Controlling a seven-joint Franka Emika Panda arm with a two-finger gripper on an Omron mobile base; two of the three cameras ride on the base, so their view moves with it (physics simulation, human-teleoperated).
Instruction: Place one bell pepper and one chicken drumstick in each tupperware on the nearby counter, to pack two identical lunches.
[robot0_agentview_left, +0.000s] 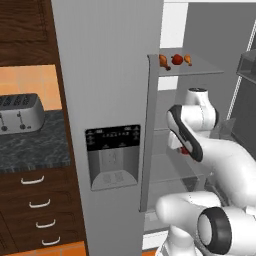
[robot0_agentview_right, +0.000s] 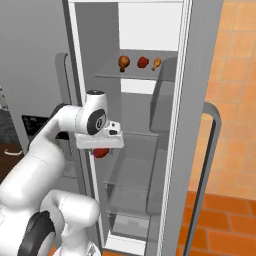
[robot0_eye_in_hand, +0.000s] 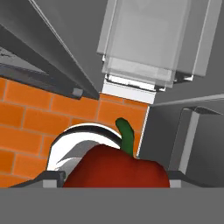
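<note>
The gripper (robot0_agentview_right: 101, 148) is clenched around one bell pepper (robot0_agentview_right: 101, 152), held in front of the open fridge (robot0_agentview_right: 150, 165), well below its top shelf (robot0_agentview_right: 135, 74). This looks like the carrying step; next it must reach a tupperware on the counter (robot0_agentview_left: 30, 150).

- Your arm (robot0_agentview_left: 220, 160) is glossy white, built from fat rounded link shells.
- Joints show as dark charcoal bands; you see one long black oval on the link in the left base view, plus a black ring around the big round cap near the bottom.
- Right base view: the wrist joint (robot0_agentview_right: 95, 120) has a dark round end cap with a grey centre.
- Hand body (robot0_agentview_right: 100, 139) is a flat, white, boxy block with small dark details on top.
- No cables visible.
</note>
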